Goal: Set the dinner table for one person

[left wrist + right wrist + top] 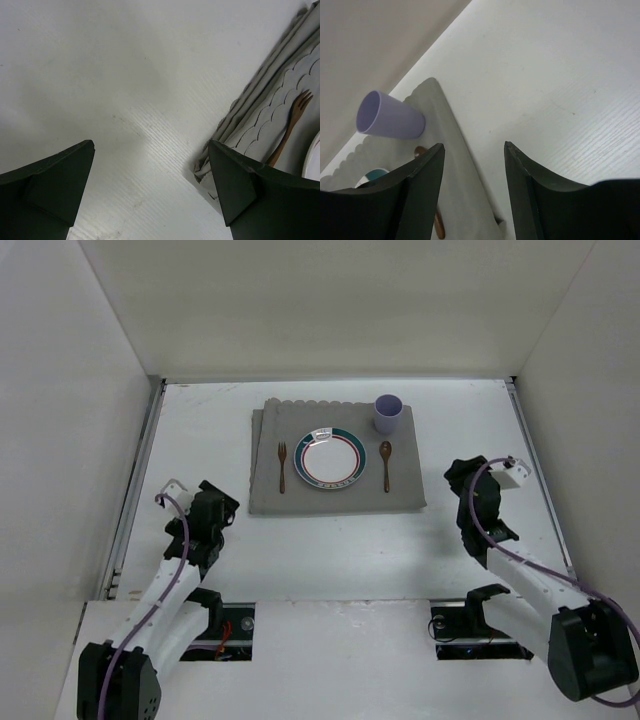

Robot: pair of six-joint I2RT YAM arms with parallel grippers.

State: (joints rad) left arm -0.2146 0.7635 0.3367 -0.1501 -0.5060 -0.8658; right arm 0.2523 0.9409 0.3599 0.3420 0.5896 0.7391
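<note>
You've got the counter [330,560] first: big white slab, walled w/ white panels, carrying everything, running from your arm bases out to the far side. On it, far-centre, lies the grey placemat [300,498], long axis L–R, ahead of & between both arms. Its near-left corner looks doubled/rumpled in the left wrist view. Mid-mat sits the plate [329,456]. Your left fingers [55,185] are spread wide, nothing btwn them, by bare counter just off that rumpled corner, so the mat lies ahead-right of them. Your right fingers [555,200] are also apart & empty, off the mat's right edge, mat ahead-left. The cup [388,415] stands upright on the mat's far-right corner. The spoon [386,464] is just right of the plate and the fork [282,466] just left, neither touching it, both long axes near–far, heads twd the far side. My read: setting looks complete, so prob. no grasp left. If you tidy anything it's that mat corner; left arm is nearer, approach fwd & inward. Right arm is nearer for cup/spoon. Risk: tugging the mat could shift the fork.
</note>
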